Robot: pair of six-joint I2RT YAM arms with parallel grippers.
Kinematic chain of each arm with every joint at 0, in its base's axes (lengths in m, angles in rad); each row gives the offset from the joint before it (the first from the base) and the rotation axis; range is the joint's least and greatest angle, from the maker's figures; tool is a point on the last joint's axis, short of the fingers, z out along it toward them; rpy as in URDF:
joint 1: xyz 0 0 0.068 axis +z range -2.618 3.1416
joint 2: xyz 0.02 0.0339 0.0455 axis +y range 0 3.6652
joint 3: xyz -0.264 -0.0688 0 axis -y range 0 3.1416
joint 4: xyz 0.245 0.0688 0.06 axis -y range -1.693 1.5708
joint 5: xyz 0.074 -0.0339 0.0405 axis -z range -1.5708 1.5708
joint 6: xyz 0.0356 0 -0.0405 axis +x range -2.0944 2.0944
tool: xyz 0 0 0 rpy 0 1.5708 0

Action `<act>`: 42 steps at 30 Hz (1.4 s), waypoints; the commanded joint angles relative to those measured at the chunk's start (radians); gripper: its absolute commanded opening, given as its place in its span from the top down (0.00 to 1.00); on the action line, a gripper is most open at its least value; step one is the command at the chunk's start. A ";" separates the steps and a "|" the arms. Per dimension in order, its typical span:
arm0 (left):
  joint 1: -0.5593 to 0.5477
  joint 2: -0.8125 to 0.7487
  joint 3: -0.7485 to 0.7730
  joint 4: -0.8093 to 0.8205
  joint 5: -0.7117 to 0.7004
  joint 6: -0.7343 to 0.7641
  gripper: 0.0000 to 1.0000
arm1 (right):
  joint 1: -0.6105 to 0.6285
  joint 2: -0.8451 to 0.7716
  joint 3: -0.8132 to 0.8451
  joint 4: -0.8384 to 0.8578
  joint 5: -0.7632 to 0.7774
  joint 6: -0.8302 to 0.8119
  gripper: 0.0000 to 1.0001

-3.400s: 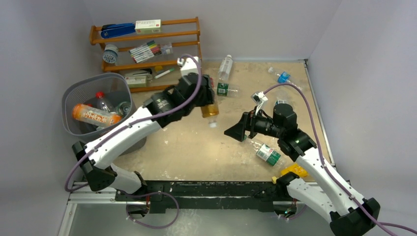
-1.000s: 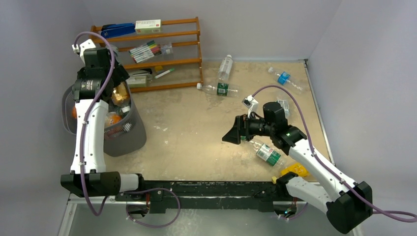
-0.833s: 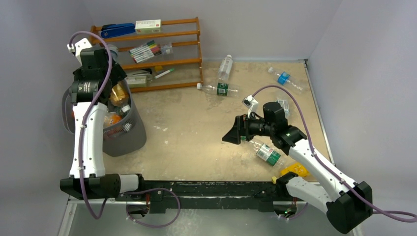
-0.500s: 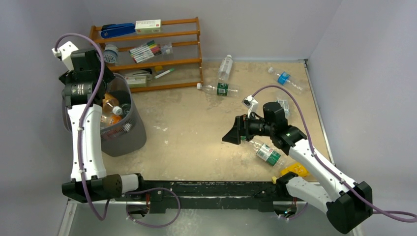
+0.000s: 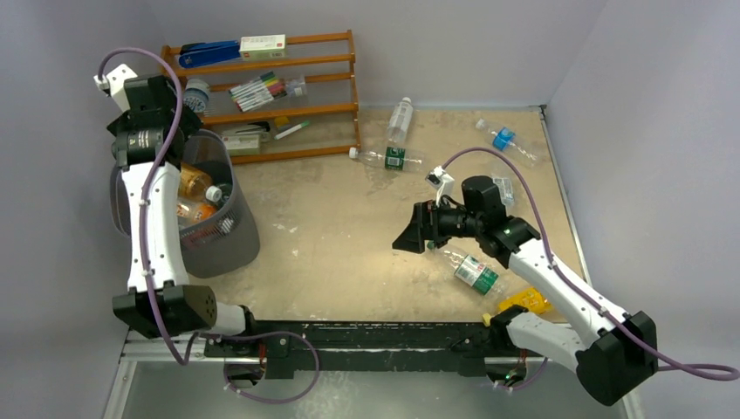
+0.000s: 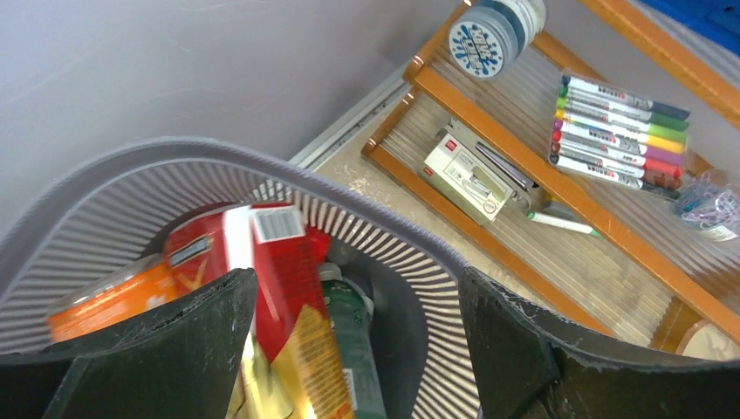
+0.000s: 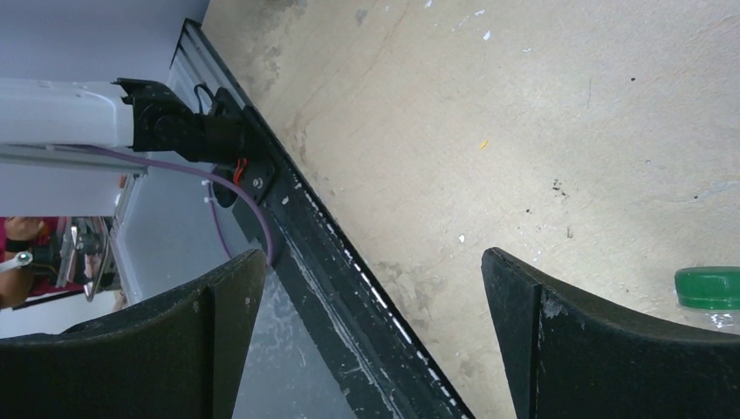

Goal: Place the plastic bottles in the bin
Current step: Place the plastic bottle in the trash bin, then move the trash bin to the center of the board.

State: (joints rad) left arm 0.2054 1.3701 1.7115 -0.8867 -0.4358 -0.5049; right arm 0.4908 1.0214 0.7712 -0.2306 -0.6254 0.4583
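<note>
**Top view:** The grey mesh-walled plastic bin [image 5: 229, 244] stands at 9 o'clock on the counter [image 5: 349, 253]. Orange and clear plastic bottles [image 5: 194, 184] lie inside it. The left arm's wrist hangs over the bin's 11 o'clock rim, close to the orange wooden rack [image 5: 297, 63]. Other bottles lie loose on the counter. A green-labelled clear bottle [image 5: 390, 158] is at 12 o'clock, a blue-labelled bottle [image 5: 502, 137] at 2 o'clock, and a green-and-white-labelled bottle [image 5: 476, 272] at 4 o'clock, just beside the right arm.

The step in hand looks like clearing away from the bin. To do it well, the arm should lift straight up before swinging out, so that neither the rim nor the rack is caught.

**Left wrist view:** The left jaws are spread wide, holding and touching nothing. Between them, down in the bin, lies a red-labelled bottle [image 6: 270, 271]. The markers [image 6: 621, 131] on the rack show at 2 o'clock.

**Right wrist view:** The right jaws are also spread wide and empty, above bare counter and the black rail [image 7: 332, 253]. A green bottle cap [image 7: 709, 287] shows at 3 o'clock, outside the jaws. For that bottle, the jaws should straddle its body squarely before closing.
</note>
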 commanded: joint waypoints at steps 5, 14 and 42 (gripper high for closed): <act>0.005 0.134 0.092 0.091 0.176 -0.025 0.15 | 0.008 0.016 0.064 0.001 -0.017 0.000 0.04; 0.003 0.166 0.019 0.202 0.311 -0.072 0.14 | 0.012 0.045 0.052 0.040 -0.022 0.009 0.04; -0.056 0.212 0.058 0.274 0.427 -0.150 0.94 | 0.013 0.031 -0.052 0.150 -0.036 0.019 0.05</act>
State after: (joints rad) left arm 0.1844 1.5562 1.7039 -0.7116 -0.0410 -0.6106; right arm 0.4992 1.0706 0.7101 -0.1146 -0.6456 0.4858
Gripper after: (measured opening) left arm 0.102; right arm 0.956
